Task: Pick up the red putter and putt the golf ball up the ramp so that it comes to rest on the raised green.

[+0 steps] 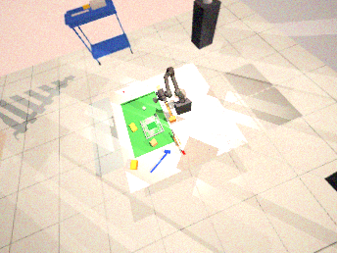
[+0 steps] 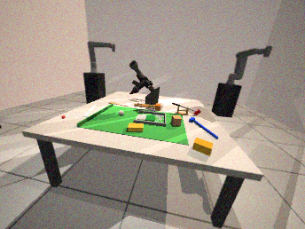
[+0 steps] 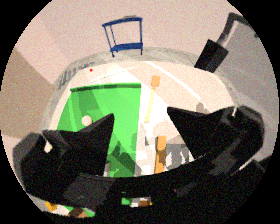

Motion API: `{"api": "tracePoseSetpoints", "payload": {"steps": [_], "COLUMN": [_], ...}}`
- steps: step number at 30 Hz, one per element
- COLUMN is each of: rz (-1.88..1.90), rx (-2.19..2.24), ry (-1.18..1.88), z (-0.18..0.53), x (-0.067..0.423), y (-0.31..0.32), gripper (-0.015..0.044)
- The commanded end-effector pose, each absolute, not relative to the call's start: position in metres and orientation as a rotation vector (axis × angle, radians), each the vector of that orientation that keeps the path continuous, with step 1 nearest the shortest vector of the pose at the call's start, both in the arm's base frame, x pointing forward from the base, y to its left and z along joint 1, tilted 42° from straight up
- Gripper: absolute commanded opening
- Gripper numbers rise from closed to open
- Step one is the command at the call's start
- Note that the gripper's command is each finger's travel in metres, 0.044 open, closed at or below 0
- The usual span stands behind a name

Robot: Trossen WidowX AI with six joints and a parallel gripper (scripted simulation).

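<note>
The red putter (image 1: 178, 144) (image 2: 188, 109) lies on the white table to the right of the green mat (image 1: 132, 144) (image 2: 111, 122) (image 3: 94, 100); its red head points away from the arm. The white golf ball (image 1: 144, 108) (image 2: 121, 113) (image 3: 85, 120) rests on the mat near the arm's side. The raised green (image 1: 151, 126) (image 2: 151, 117), with its grey ramp frame, stands in the middle of the mat. My gripper (image 3: 140, 112) (image 1: 159, 97) is open and empty. It hovers over the mat's edge near the arm's base, away from the putter.
A blue putter (image 1: 161, 161) (image 2: 204, 128) lies off the mat's corner. Yellow and orange blocks (image 1: 132, 126) (image 2: 135, 127) (image 2: 203, 146) sit on and beside the mat, and a brown block (image 2: 176, 120) sits near the green. A tan stick (image 3: 154, 100) lies ahead of the gripper. A blue cart (image 1: 98, 26) stands far off.
</note>
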State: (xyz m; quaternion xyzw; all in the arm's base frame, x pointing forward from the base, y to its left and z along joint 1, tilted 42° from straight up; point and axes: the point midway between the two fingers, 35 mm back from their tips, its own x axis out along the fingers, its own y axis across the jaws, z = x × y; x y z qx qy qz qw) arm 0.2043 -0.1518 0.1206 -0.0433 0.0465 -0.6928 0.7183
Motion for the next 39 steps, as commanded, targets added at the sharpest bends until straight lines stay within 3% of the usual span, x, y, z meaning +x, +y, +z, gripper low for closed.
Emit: {"api": "tracePoseSetpoints", "payload": {"steps": [1, 13, 22, 30, 39], "rz": [-1.528, -1.129, -0.602, -0.240, 0.191], "rx": [-0.099, -0.393, -0.790, -1.046, -1.313], "ry": [0.106, 0.405, 0.796, 1.045, 1.330], "z": [0.120, 0.086, 0.007, -0.053, -0.112], "x": [0.205, 0.294, 0.373, 0.384, 0.359], "y": [-0.151, -0.104, -0.016, 0.045, 0.105], "gripper": [0.0426, 0.0440, 0.0440, 0.0440, 0.0440]}}
